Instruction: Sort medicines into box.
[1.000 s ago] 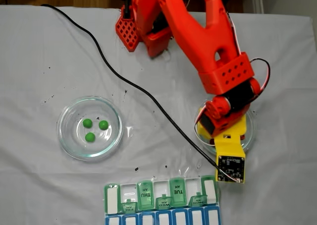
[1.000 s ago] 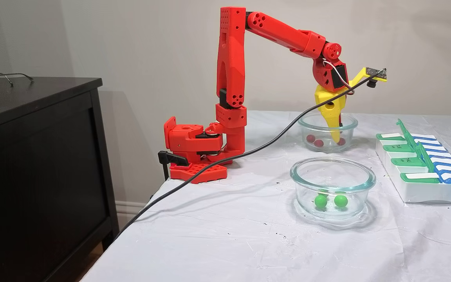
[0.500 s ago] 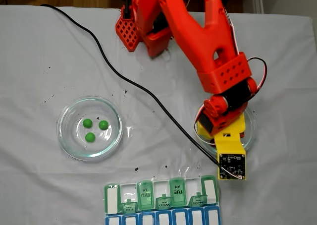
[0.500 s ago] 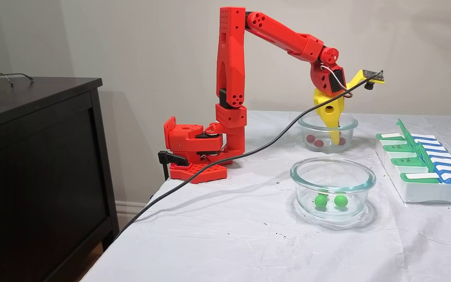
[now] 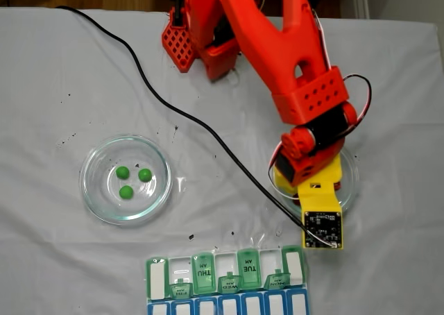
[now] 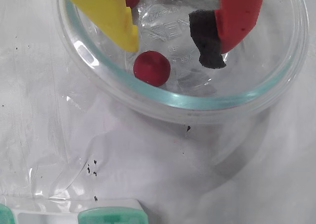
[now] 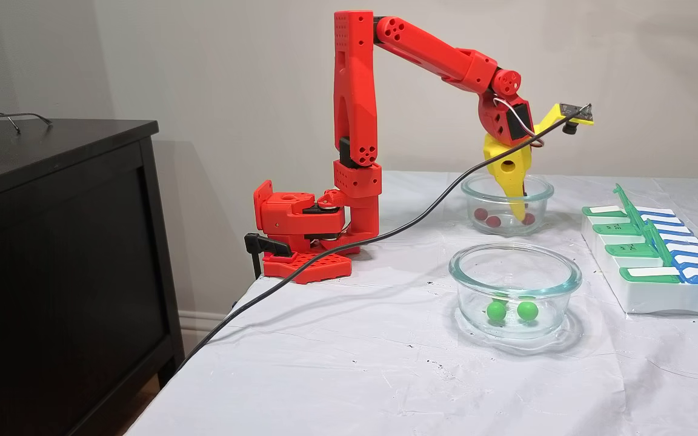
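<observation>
Medicines: one red pill (image 6: pixel 152 68) lies in the far glass dish (image 6: pixel 197 101), just below my end effector (image 6: pixel 173 46), whose fingers stand apart. Closing off-centre could squirt it against the dish wall.

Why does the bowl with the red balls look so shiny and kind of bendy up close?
In the wrist view, light glints off the glass bowl's rim, and its curved wall warps things behind it; the red pill stays sharp. In a fixed view, the green-pill bowl casts pale, wavy reflections on the cloth.
</observation>
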